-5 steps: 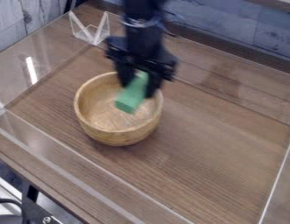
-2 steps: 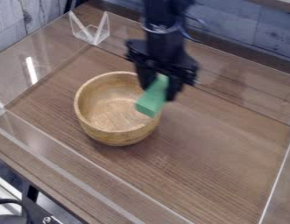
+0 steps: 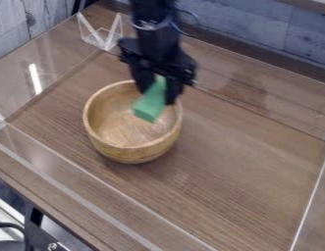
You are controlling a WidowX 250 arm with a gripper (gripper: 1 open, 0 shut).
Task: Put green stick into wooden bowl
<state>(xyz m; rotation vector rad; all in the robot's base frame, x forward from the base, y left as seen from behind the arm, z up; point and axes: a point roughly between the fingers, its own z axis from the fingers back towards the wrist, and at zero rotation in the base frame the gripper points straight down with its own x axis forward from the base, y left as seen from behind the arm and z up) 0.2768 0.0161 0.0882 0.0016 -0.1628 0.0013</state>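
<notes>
The wooden bowl (image 3: pixel 126 125) is round, light tan, and sits on the table left of centre. A bright green stick (image 3: pixel 151 101) hangs tilted over the bowl's right inner side, its lower end inside the hollow. My black gripper (image 3: pixel 157 86) comes down from above and is shut on the green stick's upper end. The stick's top is hidden between the fingers.
The wooden table (image 3: pixel 243 167) is ringed by clear acrylic walls (image 3: pixel 47 59). A clear wire-like stand (image 3: pixel 99 31) stands at the back left. A grey wall lies behind.
The gripper with the green stick swung right to the bowl's outer edge, then came back left. The stick now hangs over the bowl's interior again.
</notes>
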